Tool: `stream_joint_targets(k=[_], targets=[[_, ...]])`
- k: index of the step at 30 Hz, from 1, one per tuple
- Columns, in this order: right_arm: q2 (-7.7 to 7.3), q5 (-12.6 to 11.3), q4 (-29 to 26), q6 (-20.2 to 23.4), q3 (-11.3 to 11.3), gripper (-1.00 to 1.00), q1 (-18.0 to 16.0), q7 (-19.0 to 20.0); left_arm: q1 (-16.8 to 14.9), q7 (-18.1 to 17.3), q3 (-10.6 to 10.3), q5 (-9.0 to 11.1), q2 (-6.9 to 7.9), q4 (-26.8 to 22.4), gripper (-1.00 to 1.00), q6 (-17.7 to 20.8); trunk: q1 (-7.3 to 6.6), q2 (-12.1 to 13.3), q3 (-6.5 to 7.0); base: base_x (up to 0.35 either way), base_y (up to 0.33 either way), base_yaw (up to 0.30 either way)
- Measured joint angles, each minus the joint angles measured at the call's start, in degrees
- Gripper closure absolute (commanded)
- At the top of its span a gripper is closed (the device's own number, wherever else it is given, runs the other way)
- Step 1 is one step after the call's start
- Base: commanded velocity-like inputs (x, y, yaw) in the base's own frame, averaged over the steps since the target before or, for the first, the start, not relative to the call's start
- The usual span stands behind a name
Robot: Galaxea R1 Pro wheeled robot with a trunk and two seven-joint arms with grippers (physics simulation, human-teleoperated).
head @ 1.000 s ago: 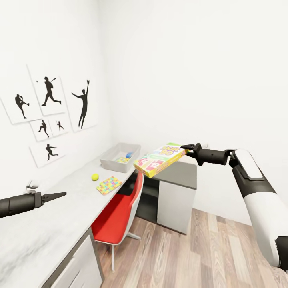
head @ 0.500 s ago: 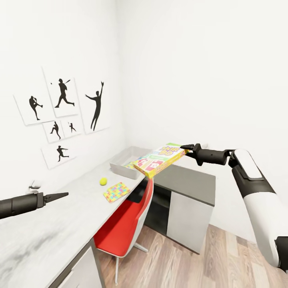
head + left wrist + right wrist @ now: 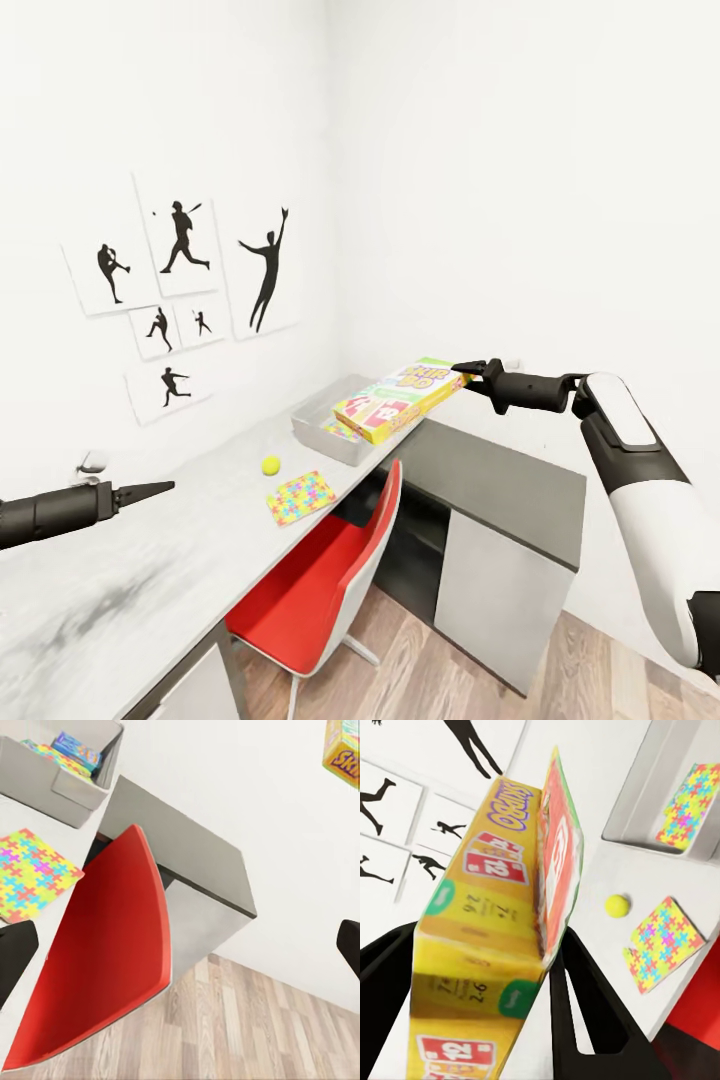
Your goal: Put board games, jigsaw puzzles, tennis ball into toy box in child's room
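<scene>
The right gripper (image 3: 462, 369) is clenched on the far edge of the SKIP-BO board game (image 3: 402, 398), held in the air well short of the toy box (image 3: 322, 429). At seven o'clock from the box, on the table (image 3: 150, 570), lie the tennis ball (image 3: 271, 465) and a jigsaw puzzle (image 3: 301, 497). The left gripper (image 3: 160, 488) hovers with jaws released. A second puzzle (image 3: 688, 804) lies in the box.

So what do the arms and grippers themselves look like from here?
The right arm has glossy white rounded shells with a light-grey panel near its top joint and a black collar there. Its forearm is a dark charcoal cylinder ending in a black right gripper with slim, pointed fingers. The left arm shows the same dark cylinder and tapered black left gripper. No cables or markings visible.
</scene>
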Motion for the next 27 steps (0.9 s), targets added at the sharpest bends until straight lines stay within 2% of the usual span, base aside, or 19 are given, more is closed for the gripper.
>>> stream_joint_targets(k=[6, 16, 20, 27], targets=[[-0.09, -0.02, 0.01, 0.00, -0.08, 1.00, -0.01, 0.00, -0.03, 0.00, 0.00, 0.01, -0.22, -0.05, -1.00, 0.00, 0.01, -0.01, 0.22, 0.130, -0.221, 0.268], [-0.42, -0.42, 0.08, -0.01, -0.20, 1.00, -0.02, 0.01, -0.05, 0.00, -0.01, 0.01, -0.33, -0.41, -1.00, 0.00, 0.02, -0.03, 0.43, 0.037, -0.089, 0.234], [-0.75, -0.35, 0.07, 0.00, -0.20, 1.00, -0.01, 0.00, -0.06, -0.01, -0.02, 0.01, -0.35, -0.80, -1.00, 0.00, 0.01, -0.03, 0.44, 0.114, -0.260, 0.057], [-0.82, -0.16, 0.12, 0.00, -0.19, 1.00, 0.00, -0.01, -0.07, -0.01, -0.03, 0.06, -0.57, -0.93, -1.00, 0.00, 0.00, -0.03, 0.44, 0.192, -0.273, -0.071]])
